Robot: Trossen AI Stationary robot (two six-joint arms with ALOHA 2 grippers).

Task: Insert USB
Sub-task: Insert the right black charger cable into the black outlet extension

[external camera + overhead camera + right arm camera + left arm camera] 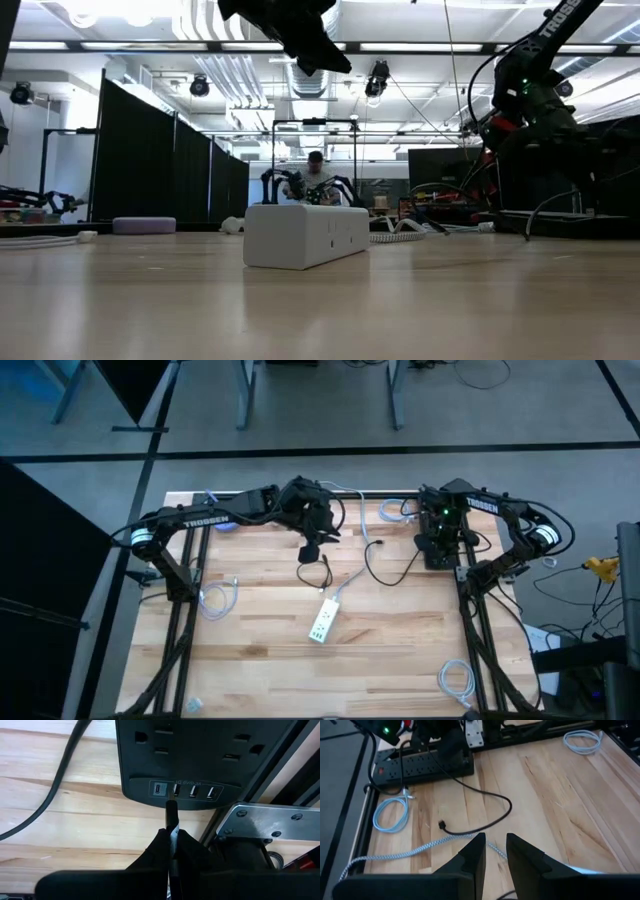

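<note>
A black power strip (pixel 200 750) lies at the table's right, by the right arm's frame, also seen in the high view (pixel 440 552). Its top face carries a row of USB ports (pixel 192 791). My right gripper (pixel 172 837) hangs over it, shut on a black USB plug (pixel 172 810). The plug's tip stands at the mouth of the second port from the picture's left (pixel 176 790); whether it is inside, I cannot tell. The plug's black cable (pixel 505 812) trails across the wood. My left gripper (pixel 495 845) hovers high over the table's middle (pixel 310 550), fingers slightly apart, nothing between them. My right gripper pinches the black USB plug's rear part (pixel 172 827) between its two fingertips. The fingers slant steeply down from above and lie along the plug. The plug sticks out past the fingertips, its front end (pixel 175 795) at the power strip's port.
A white power strip (pixel 322 622) lies flat on the wood near the middle, with a white braided cable (pixel 410 852) running from it. Coiled light-blue cables lie at the left (pixel 215 600), the near right (pixel 455 680) and by the black strip (pixel 390 815). Dark arm frames line both sides.
</note>
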